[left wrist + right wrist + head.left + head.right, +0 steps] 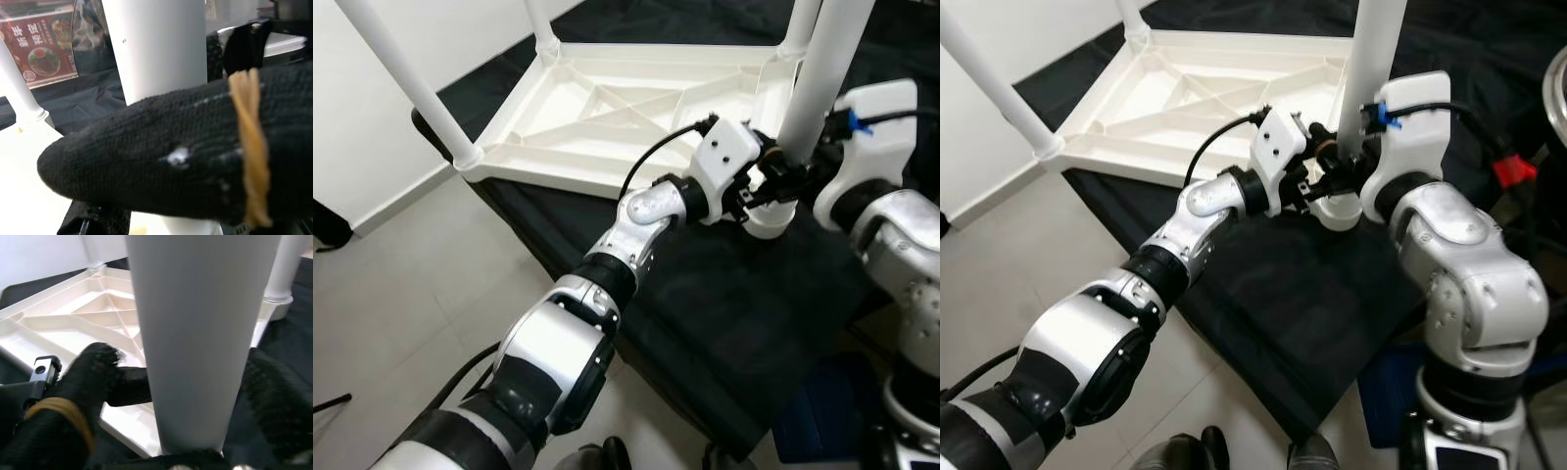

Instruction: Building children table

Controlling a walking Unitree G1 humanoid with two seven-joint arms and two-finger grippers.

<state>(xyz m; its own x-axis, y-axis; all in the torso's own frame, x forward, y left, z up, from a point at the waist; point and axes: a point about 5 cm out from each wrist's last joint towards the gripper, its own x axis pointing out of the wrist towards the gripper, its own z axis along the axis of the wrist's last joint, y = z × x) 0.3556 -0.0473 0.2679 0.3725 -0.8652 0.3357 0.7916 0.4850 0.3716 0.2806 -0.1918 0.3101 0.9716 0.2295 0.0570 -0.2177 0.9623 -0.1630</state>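
The white children's table (607,108) lies upside down on a black cloth (724,313). An upright white leg (822,78) stands at its near right corner, its round foot (769,220) at the table's edge. My left gripper (759,186) is shut on the leg low down, from the left. One black padded finger (171,166) crosses in front of the leg (156,49). My right gripper (1347,162) is open around the same leg (195,333) from the right, with fingers (93,377) on either side.
Three other white legs stand in their corners: near left (406,78), far left (540,24) and far right (800,24). Pale tiled floor (411,294) lies left of the cloth, with a white wall (372,147) beyond. A red tag (1513,171) sits at right.
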